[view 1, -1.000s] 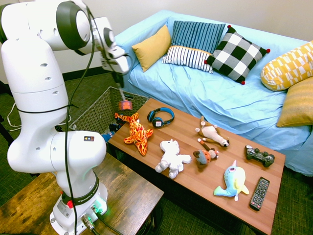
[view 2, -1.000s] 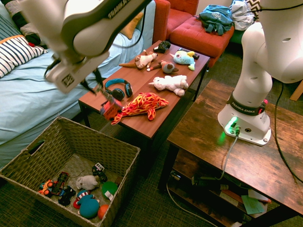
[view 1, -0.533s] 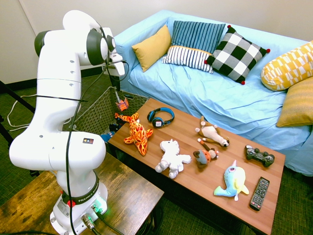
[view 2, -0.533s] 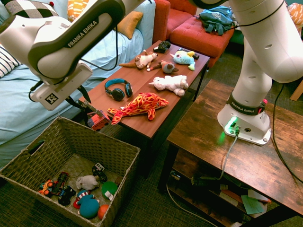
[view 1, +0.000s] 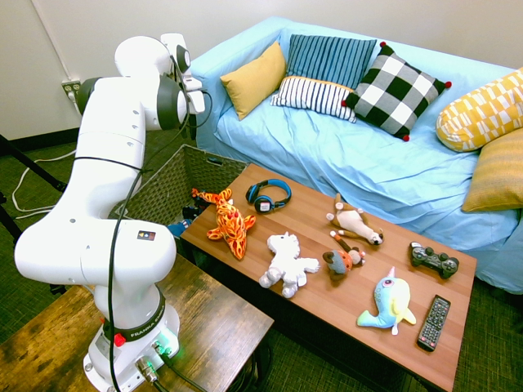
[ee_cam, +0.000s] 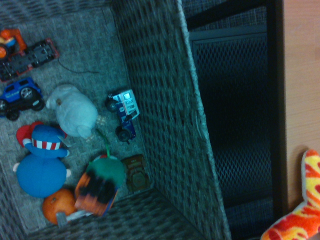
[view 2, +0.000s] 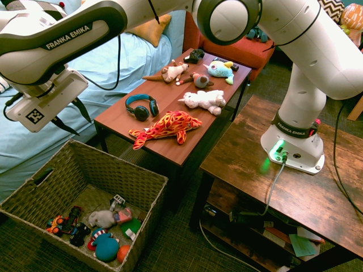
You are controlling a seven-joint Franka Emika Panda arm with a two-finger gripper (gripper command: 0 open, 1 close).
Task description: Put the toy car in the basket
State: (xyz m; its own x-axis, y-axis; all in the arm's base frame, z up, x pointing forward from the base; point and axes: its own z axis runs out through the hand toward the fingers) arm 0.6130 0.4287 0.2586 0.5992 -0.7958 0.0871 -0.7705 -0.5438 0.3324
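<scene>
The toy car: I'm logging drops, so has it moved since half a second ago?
Yes. The toy car now lies inside the basket among other toys; earlier it hung above the basket's rim by the table edge.

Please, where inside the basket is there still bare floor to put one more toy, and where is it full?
The basket floor is bare along the wall with the handle slot and toward the coffee table. The corner nearest the second exterior camera is crowded: the toy car, a grey plush, a blue plush and small vehicles.
</scene>
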